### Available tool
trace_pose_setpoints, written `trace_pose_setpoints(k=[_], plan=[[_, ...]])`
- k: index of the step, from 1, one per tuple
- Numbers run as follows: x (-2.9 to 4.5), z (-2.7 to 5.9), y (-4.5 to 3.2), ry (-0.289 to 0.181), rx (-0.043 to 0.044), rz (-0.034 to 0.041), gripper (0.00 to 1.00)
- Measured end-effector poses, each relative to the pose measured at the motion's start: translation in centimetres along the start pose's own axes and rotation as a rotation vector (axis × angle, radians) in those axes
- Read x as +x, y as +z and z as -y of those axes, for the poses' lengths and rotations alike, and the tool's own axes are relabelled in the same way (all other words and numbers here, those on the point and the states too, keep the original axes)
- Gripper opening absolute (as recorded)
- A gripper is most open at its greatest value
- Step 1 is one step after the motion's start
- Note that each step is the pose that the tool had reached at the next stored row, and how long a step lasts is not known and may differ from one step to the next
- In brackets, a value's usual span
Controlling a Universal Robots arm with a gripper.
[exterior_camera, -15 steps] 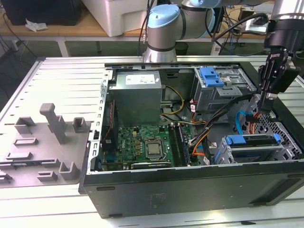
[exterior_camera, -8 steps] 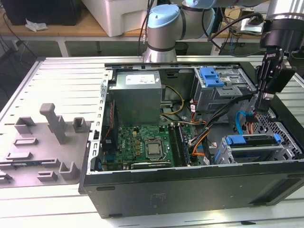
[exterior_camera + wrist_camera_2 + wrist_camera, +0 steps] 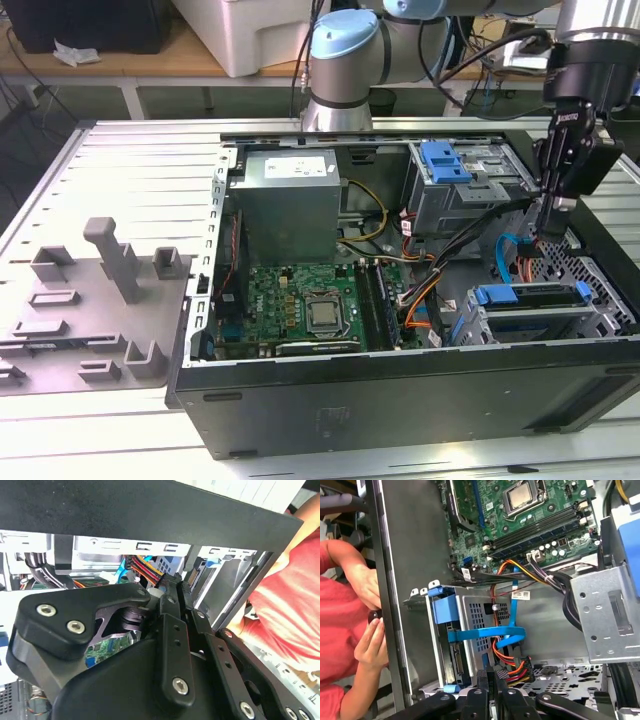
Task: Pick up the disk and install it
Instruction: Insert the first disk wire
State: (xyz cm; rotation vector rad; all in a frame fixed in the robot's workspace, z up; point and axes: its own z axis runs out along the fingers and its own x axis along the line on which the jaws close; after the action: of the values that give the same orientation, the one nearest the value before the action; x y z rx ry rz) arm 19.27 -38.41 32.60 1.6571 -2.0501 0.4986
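Note:
The disk (image 3: 530,312) sits in the lower drive cage at the exterior view's right, inside the open computer case, with its blue caddy (image 3: 530,294) on top. In the first wrist view the disk (image 3: 456,657) stands edge-on in the grey cage, with the blue caddy (image 3: 445,611) beside it and a blue flat cable (image 3: 485,633) looped across the cage. My gripper (image 3: 541,232) hangs just above and behind that cage. Its fingers are shut, with their tips (image 3: 492,674) beside the red, yellow and black cable plug (image 3: 512,672). In the second wrist view the gripper (image 3: 175,584) points at the same plug.
A second cage with a blue bracket (image 3: 445,160) stands at the back. The grey power supply (image 3: 290,200), the motherboard (image 3: 300,305) and the cable bundles (image 3: 440,270) fill the case. A person's hands (image 3: 370,630) are beyond the case edge (image 3: 395,630). A grey tray with raised holders lies on the exterior view's left.

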Motion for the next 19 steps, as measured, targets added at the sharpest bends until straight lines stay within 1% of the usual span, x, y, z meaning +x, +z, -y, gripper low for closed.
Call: trace_pose_setpoints(k=[2, 4, 5, 6, 8, 9, 11, 14, 15, 19], plan=[[0.08, -0.44, 0.05, -0.007, 0.0049, 0.0000, 0.17], [0.14, -0.74, 0.09, -0.009, 0.0074, 0.0015, 0.17], [0.17, -0.87, 0.10, -0.010, 0.0086, 0.0061, 0.17], [0.18, -0.94, 0.10, -0.013, 0.0090, 0.0159, 0.17], [0.22, -1.00, 0.07, -0.017, 0.0089, 0.0320, 0.17], [0.27, -1.03, 0.01, -0.020, 0.0088, 0.0422, 0.17], [0.53, -1.19, -0.26, -0.023, 0.0103, 0.0484, 0.17], [0.90, -1.47, -0.57, -0.025, 0.0139, 0.0498, 0.17], [1.01, -1.54, -0.64, -0.026, 0.0157, 0.0518, 0.17], [1.36, -1.58, -0.84, -0.032, 0.0199, 0.0642, 0.17]])
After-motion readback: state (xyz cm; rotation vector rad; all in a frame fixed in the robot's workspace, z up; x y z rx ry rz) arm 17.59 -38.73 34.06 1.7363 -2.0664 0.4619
